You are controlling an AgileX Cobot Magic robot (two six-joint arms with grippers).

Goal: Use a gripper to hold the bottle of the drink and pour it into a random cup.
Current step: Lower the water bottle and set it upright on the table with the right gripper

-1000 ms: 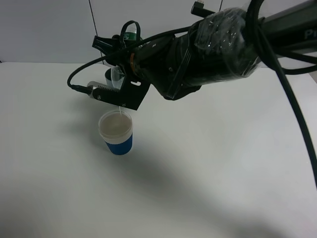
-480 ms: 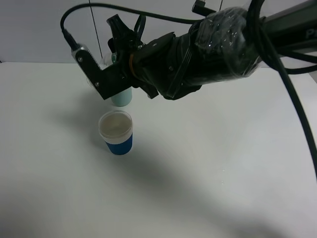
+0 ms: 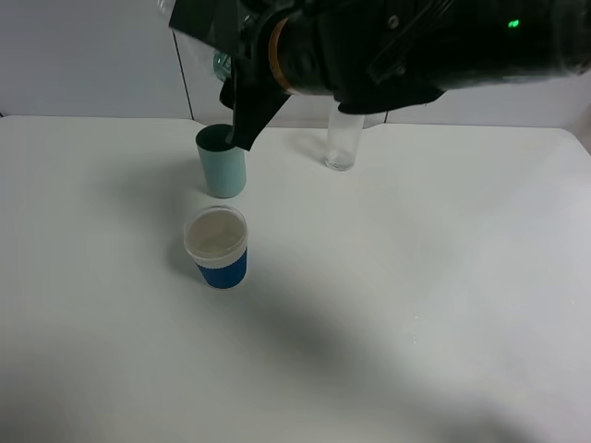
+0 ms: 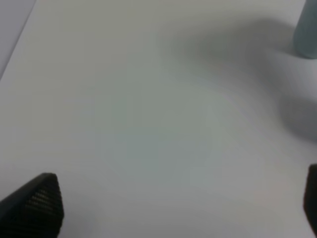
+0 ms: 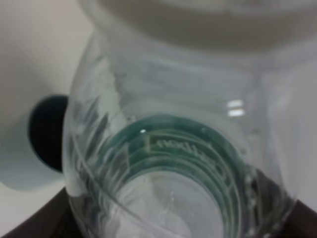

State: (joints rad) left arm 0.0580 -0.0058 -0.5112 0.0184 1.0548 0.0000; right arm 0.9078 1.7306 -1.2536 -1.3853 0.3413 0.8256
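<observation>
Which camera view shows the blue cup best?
The exterior high view: the blue cup shows whole, with nothing covering it. Neither wrist view shows it; the bottle fills the right wrist one.

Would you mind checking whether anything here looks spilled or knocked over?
Nothing stands out: the blue cup, teal cup and clear glass all stand upright on the white table, with no puddle visible around them.

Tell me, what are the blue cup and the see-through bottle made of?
The blue cup looks like paper or thin plastic: matte wall, ribbed white rim band. The bottle looks like clear glossy plastic: see-through, moulded ridges, bright glints.
</observation>
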